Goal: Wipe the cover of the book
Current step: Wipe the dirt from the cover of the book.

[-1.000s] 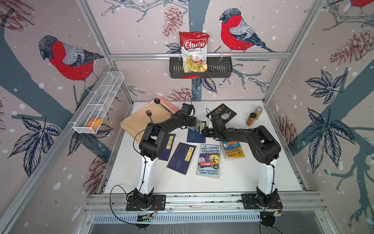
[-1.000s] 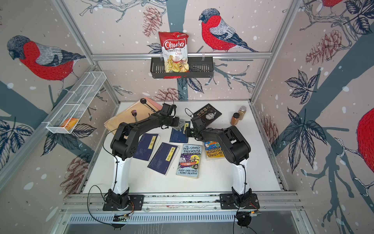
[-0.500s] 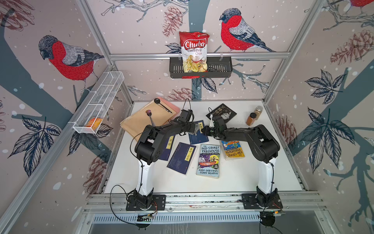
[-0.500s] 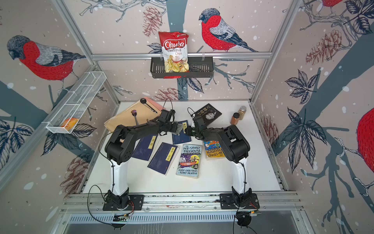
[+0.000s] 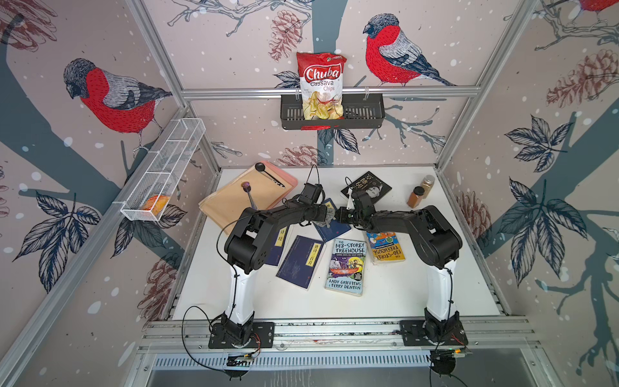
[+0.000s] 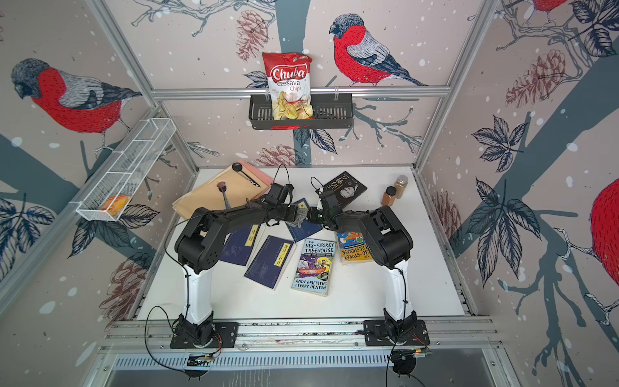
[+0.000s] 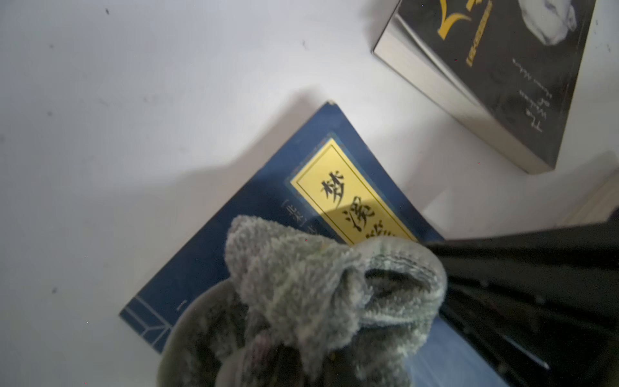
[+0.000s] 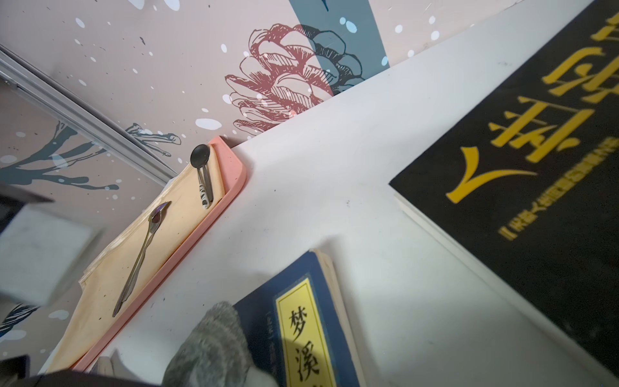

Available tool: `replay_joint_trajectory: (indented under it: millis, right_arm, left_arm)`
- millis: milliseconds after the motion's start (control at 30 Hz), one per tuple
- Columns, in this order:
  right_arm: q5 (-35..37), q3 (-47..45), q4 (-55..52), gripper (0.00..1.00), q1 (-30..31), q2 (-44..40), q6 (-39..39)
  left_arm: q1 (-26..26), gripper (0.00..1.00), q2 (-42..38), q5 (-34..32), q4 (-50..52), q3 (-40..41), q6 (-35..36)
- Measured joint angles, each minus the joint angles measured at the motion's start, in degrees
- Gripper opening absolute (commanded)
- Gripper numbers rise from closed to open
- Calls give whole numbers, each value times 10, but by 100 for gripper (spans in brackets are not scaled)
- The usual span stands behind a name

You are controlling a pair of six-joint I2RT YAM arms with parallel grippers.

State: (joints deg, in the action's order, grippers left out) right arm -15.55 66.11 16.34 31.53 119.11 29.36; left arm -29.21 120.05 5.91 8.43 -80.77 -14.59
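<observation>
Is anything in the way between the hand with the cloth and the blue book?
No, nothing visible. The left gripper holds the cloth right at the blue book, and nothing shows between cloth and cover. The right gripper is beside the cloth, not between.

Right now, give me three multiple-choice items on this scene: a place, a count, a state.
1. The chips bag sits: A in the black wall basket; B on a book; C in the wire rack.
2. Spice jars on the table: A one; B two; C four.
3. The left hand is: A open, empty; B shut on the grey cloth; C shut on a spoon.
A, the bag stands in it; B, both top views show two; B, the left wrist view shows cloth bunched in it.
</observation>
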Motion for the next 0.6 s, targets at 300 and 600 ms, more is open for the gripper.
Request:
replay_joint_trajectory:
  millis: [300, 600]
  right_arm:
    - [84, 6, -68, 18, 5, -24, -48]
    - [132, 18, -86, 12, 20, -20, -81]
  left_arm:
    - [15, 0, 40, 29, -12, -44, 1]
    - [21, 0, 31, 16, 28, -67, 31]
